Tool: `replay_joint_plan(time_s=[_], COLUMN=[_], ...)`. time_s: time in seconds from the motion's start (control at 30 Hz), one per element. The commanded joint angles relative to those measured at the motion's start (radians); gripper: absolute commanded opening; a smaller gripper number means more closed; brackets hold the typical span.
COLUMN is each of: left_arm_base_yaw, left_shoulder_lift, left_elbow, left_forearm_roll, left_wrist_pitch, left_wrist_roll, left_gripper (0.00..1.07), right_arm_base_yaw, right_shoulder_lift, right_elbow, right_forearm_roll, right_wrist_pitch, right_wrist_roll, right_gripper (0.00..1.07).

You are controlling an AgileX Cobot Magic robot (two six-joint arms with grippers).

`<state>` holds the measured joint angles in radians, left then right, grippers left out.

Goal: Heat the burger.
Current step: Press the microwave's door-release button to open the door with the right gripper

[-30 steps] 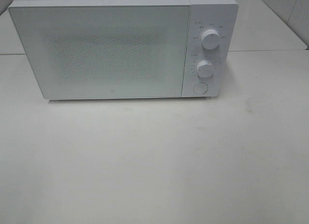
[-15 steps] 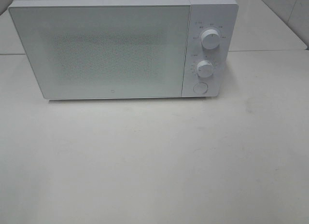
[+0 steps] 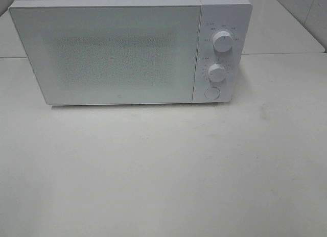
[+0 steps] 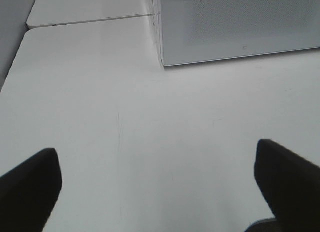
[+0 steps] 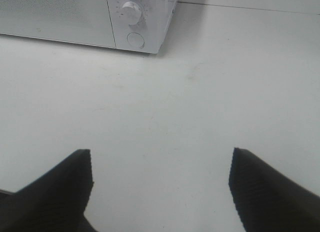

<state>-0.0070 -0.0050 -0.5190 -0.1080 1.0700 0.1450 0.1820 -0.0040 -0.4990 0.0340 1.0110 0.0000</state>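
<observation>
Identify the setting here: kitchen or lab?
Probably a mock kitchen bench: a white microwave, door shut, with an upper dial and a lower dial, standing on a plain white tabletop.

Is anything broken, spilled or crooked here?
Nothing stands out. The microwave stands level and shut on the table, and nothing is spilled. No burger shows in any view.

1 microwave (image 3: 107, 53), 2 knobs (image 3: 223, 41) (image 3: 217, 72), 1 btn (image 3: 211, 93), 2 pincers (image 4: 156, 152) (image 5: 160, 153)

White microwave (image 5: 60, 17), white table (image 5: 200, 97), jaws spread wide
</observation>
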Motion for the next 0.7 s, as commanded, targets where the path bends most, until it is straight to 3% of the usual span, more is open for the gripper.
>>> replay_joint_plan(time_s=[0.03,0.7], left_arm_base_yaw=[0.001,0.001], left_shoulder_lift=[-0.010,-0.010], left_elbow=[0.003,0.003], left_forearm_roll=[-0.002,-0.002], left_wrist_pitch=[0.001,0.001], left_wrist_roll=[-0.005,-0.005], left_gripper=[0.98,0.98], right_arm_base_yaw=[-0.007,-0.007], right_shoulder_lift=[-0.030,-0.029], right_elbow=[0.003,-0.007], right_forearm_roll=[-0.008,-0.008], right_wrist_pitch=[-0.016,-0.027], right_wrist_roll=[0.000,0.000], right_gripper=[0.76,0.76])
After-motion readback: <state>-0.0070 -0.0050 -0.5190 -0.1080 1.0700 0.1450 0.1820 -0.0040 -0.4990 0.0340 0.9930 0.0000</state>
